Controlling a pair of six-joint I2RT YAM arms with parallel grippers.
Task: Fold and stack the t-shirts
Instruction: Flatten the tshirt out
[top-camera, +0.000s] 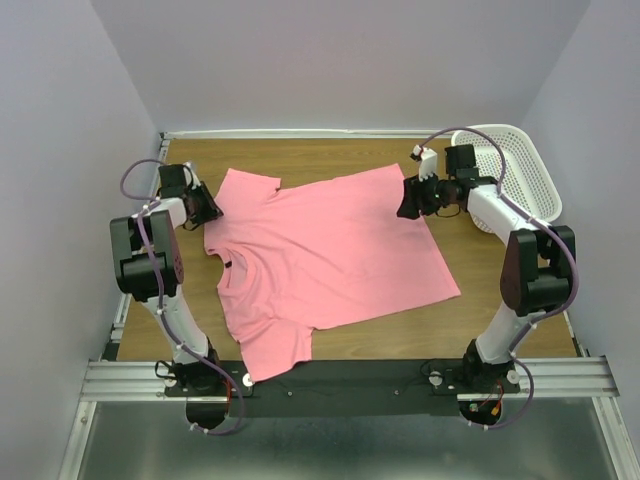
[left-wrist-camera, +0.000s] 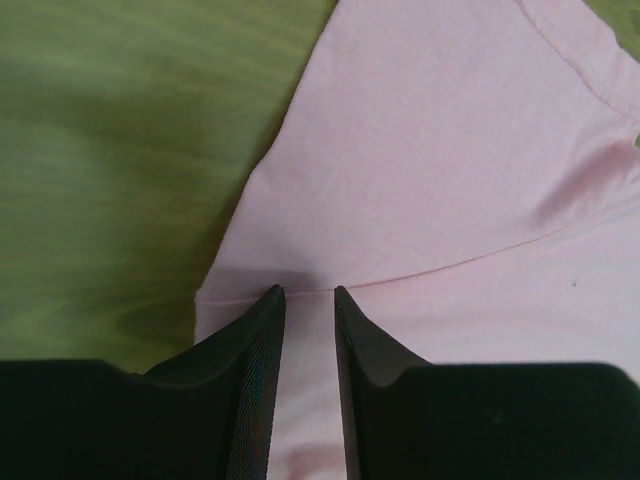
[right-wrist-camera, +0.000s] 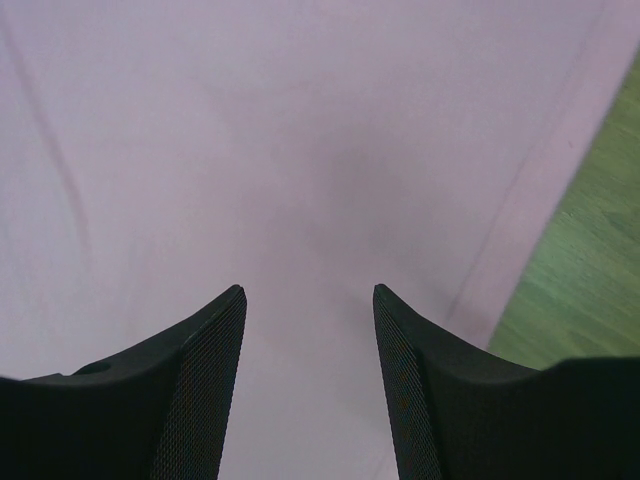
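Observation:
A salmon-pink t-shirt lies spread flat on the wooden table, its neck to the left and its hem to the right. My left gripper is low over the far shoulder by the sleeve. In the left wrist view its jaws stand narrowly open, with the tips at a seam of the shirt. My right gripper is at the far hem corner. In the right wrist view it is part open well above the cloth, holding nothing.
A white perforated basket stands at the far right corner, behind the right arm. Bare table shows left of the shirt and right of the hem. Grey walls close in the table on three sides.

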